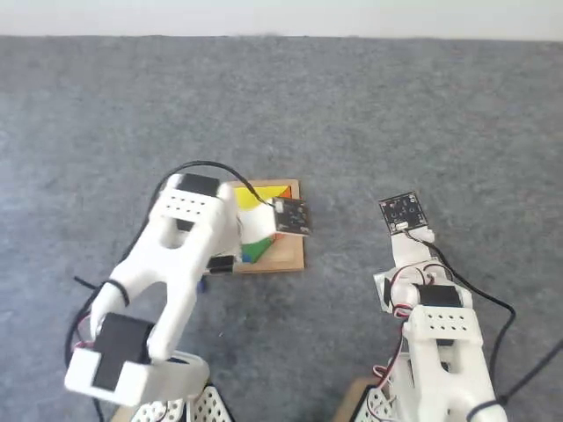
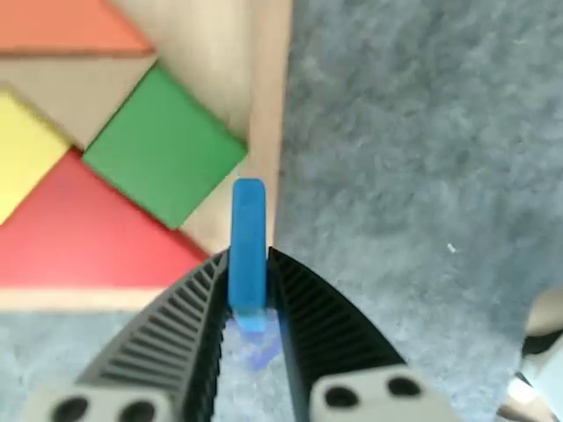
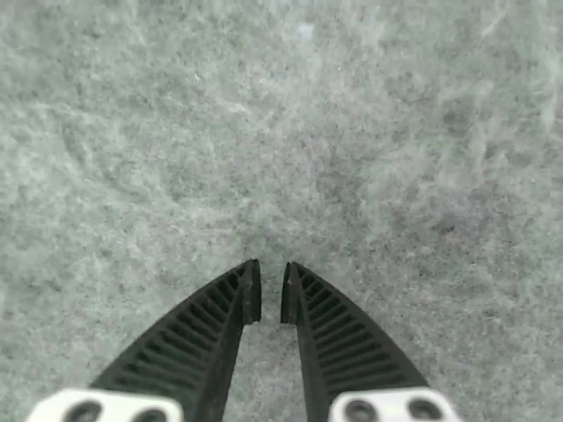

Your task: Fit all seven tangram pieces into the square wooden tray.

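Observation:
My left gripper (image 2: 249, 264) is shut on a thin blue piece (image 2: 249, 215), held on edge over a corner of the square wooden tray (image 2: 268, 114). A green square (image 2: 163, 145), a red triangle (image 2: 88, 237), a yellow piece (image 2: 22, 154) and an orange piece (image 2: 62, 26) lie in the tray. In the high view the left arm (image 1: 176, 255) covers much of the tray (image 1: 286, 257); yellow (image 1: 249, 198), orange (image 1: 281, 192) and green (image 1: 255, 252) show beside it. My right gripper (image 3: 268, 294) is slightly open and empty, above bare carpet.
Grey carpet (image 1: 396, 114) covers the whole table around the tray. The right arm (image 1: 431, 308) stands well to the right of the tray, with a wide strip of carpet between them. Cables hang off both arms.

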